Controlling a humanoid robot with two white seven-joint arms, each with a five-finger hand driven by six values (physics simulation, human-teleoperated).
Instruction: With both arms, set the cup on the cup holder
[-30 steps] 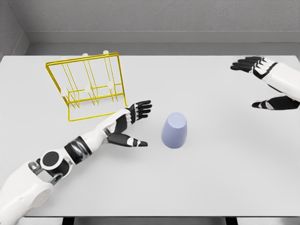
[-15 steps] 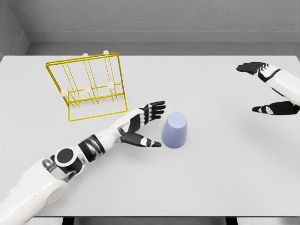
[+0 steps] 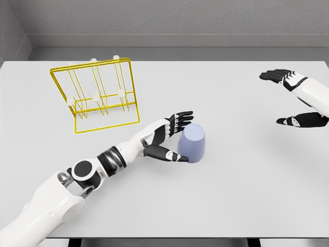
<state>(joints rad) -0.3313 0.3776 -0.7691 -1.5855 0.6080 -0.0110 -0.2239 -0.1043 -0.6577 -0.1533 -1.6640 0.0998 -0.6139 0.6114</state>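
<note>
My left hand (image 3: pixel 167 138) is spread open against the upside-down lilac plastic cup (image 3: pixel 192 143) mid-worktop (image 3: pixel 231 195), gripping nothing. The yellow wire cup holder (image 3: pixel 97 95) holds nothing. My right hand (image 3: pixel 297 98) hovers open.

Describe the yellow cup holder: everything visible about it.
The cup holder is a rack of thin yellow wire, seemingly metal: a rectangular upright frame tilted back over a flat rectangular base, with slim vertical prongs ending in small pale tips. It holds no cup. It stands on the white table at the far left, beyond the left hand and the cup. Neither touches it.
</note>
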